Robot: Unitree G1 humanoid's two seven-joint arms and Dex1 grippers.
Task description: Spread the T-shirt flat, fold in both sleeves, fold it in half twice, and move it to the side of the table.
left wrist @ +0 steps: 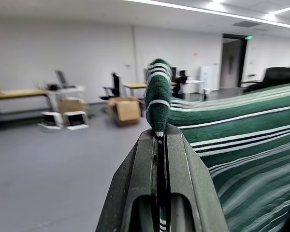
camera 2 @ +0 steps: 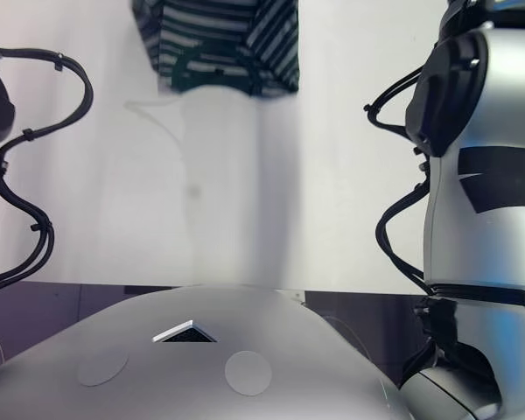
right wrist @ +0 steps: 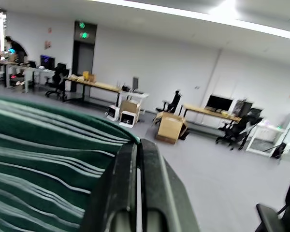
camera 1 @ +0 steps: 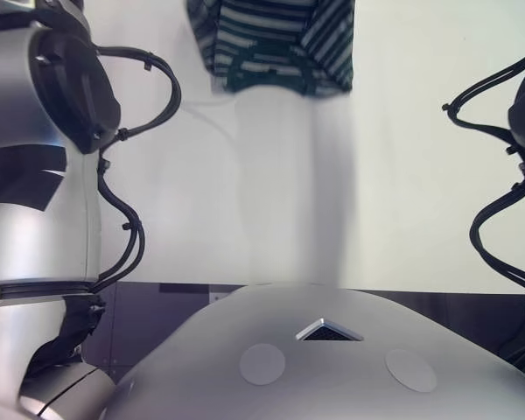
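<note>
My left claw (left wrist: pixel 160 137) pinches a bunched fold of the knit, green-and-white striped T-shirt (camera 1: pixel 271 44); my right claw (right wrist: pixel 137 145) grips its edge. It hangs over the far side of the smooth white desk (camera 1: pixel 411 175).

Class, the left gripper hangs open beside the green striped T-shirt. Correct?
No. The left gripper is shut on the green striped T-shirt, not open beside it: the left wrist view shows cloth pinched between its fingers.
</note>
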